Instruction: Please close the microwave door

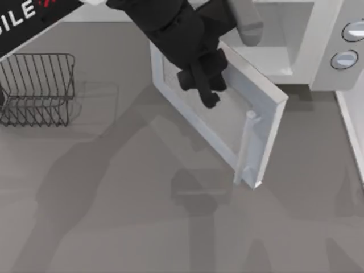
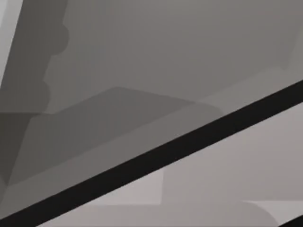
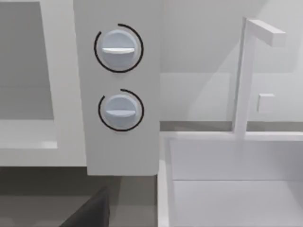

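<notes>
The white microwave stands at the back right, its pale cavity open. Its two round grey-blue knobs also face the right wrist camera. The microwave door is swung out over the table at an angle, with its speckled window facing up and left. Its pale bar handle is at the free end. My left gripper hangs over the window, close to the hinge side and against or just above the door. In the left wrist view a black diagonal band crosses grey surfaces seen from very close.
A dark wire rack stands at the table's left. A white sink basin with a white faucet lies right of the microwave. Bare grey tabletop spreads across the front.
</notes>
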Motion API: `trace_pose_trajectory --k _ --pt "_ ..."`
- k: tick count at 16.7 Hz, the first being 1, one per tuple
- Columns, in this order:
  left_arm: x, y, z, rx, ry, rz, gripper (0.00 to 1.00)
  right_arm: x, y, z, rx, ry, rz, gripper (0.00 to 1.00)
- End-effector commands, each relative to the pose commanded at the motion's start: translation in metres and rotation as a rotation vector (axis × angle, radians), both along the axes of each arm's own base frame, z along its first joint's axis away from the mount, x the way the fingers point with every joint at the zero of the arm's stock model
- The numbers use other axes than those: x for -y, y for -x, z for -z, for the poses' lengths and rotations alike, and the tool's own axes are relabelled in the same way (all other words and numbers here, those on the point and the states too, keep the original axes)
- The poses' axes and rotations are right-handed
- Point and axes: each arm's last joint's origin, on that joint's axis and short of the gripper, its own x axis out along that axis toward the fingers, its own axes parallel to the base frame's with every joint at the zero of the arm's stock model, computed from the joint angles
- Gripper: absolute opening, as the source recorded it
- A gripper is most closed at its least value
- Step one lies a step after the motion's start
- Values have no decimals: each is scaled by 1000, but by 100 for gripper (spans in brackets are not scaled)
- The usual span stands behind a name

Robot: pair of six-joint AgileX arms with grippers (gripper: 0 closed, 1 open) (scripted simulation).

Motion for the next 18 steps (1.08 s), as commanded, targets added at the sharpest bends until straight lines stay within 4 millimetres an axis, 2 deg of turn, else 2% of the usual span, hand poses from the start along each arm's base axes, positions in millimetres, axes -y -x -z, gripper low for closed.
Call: trace_pose_trajectory --k 4,10,12,18 --pt "-2 0 0 -3 -1 -3 0 0 0 0 0 0 0 100" --pt "18 7 30 -128 -69 39 0 0 0 0 0 0 0 100" --pt "21 8 33 -139 -78 38 0 0 0 0 0 0 0 100" --pt "18 0 -1 0 1 -4 0 0 0 0 0 0 0 100"
